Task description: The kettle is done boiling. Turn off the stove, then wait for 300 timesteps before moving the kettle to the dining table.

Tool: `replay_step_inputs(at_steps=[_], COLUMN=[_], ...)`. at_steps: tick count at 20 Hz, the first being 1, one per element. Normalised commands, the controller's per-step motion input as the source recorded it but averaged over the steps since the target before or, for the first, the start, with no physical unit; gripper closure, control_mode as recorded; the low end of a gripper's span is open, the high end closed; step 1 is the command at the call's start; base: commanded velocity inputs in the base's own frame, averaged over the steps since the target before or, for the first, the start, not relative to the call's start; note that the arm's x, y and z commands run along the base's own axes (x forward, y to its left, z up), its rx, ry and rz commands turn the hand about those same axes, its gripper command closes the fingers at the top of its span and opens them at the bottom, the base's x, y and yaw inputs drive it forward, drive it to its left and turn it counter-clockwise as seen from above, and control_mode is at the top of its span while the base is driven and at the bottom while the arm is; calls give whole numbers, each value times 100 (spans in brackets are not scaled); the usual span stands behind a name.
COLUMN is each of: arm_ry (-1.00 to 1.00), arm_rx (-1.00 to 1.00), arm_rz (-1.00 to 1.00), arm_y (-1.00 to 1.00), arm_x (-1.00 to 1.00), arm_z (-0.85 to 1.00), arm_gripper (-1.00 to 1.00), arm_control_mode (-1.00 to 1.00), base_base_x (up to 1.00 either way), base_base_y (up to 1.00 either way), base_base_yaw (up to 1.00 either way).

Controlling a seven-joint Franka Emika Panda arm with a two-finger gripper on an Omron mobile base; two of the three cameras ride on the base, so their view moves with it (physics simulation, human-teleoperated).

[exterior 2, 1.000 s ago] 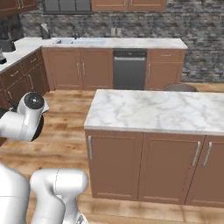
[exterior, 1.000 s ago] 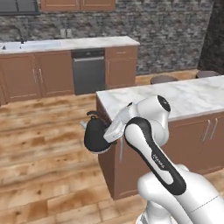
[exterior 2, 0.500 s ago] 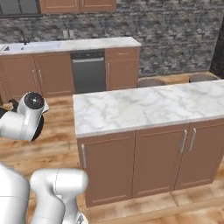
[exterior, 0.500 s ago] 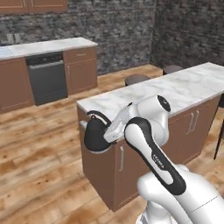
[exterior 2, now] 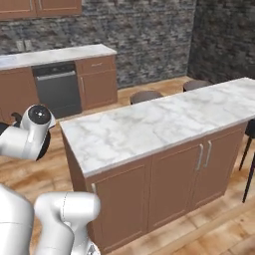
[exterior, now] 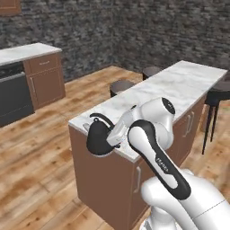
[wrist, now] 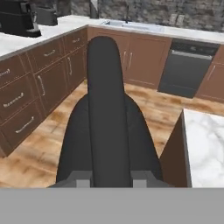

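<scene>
The claw [wrist: 105, 180] is clamped on the arched handle of the kettle [exterior: 99, 139], which is carried in the air, clear of any surface. The kettle is held just off the near corner of the dining table [exterior: 179, 85], level with the edge of its marble top. Two dark stools [exterior: 122, 86] are seen on the far side of the dining table. A dishwasher [exterior 2: 59, 89] is set in the cabinets well beyond the dining table.

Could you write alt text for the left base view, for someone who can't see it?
A white robot arm's gripper holds a small black kettle in the air beside the near end of a long marble-topped dining table. Round stools stand along the table's far side, on a wooden floor, with stone walls behind.
</scene>
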Motion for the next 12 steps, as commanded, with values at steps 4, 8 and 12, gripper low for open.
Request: replay_step_inputs(at_steps=[4,8,12], arm_ry=[0,0,0], arm_rx=[0,0,0], arm_rz=[0,0,0], arm_y=[0,0,0], arm_x=[0,0,0], arm_z=[0,0,0], arm_gripper=[100,100,100], arm_control_mode=[100,100,100], base_base_x=[33,19,17], base_base_y=[81,92,93], base_base_yaw=[-45,-41,-40])
